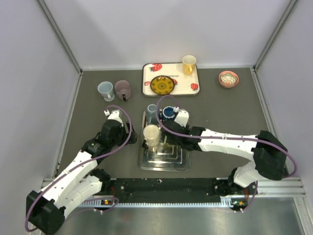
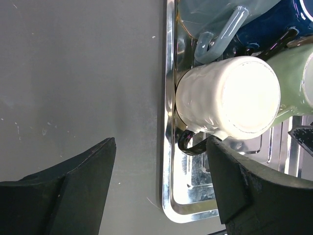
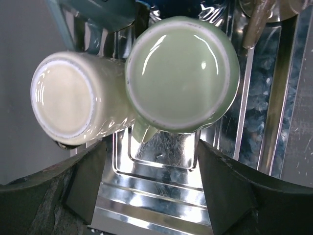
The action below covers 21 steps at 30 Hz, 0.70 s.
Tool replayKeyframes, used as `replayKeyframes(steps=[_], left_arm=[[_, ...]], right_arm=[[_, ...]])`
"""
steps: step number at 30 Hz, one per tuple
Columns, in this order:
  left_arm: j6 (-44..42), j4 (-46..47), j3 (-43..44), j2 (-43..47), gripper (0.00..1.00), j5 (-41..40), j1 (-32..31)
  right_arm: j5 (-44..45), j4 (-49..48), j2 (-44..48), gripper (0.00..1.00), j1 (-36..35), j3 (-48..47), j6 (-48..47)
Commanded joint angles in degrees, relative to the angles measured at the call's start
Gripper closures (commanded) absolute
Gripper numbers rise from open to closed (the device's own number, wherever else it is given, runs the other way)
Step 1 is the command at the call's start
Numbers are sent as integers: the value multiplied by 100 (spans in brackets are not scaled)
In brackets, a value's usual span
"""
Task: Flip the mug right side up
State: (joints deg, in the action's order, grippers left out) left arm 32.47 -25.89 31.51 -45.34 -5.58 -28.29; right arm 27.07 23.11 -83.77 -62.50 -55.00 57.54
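Grey table, steel tray; inverted green mug, hidden overhead, plain at right wrist; left fingers, right fingers apart.

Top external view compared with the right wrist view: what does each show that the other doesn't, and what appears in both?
Only the top external view shows the strawberry tray holding a yellow mug and a patterned plate, plus a small bowl at the back right. Only the right wrist view shows a pale green mug, bottom up. Both show the cream mug, also bottom up, and the shiny metal tray beneath it.
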Motion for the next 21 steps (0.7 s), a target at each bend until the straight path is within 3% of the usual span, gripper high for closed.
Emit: replayKeyframes(steps=[1,11,21], left_arm=[[242,225,-83,113,20,-206,-27],[392,146,-66,61,22,-259,-27],[427,207,-145,52,23,-233,-27]], right_arm=[[588,193,-297,25,-52,-449,766],[370,431,-843,31,203,-722,917],[299,536,-518,38,379,-213,645]])
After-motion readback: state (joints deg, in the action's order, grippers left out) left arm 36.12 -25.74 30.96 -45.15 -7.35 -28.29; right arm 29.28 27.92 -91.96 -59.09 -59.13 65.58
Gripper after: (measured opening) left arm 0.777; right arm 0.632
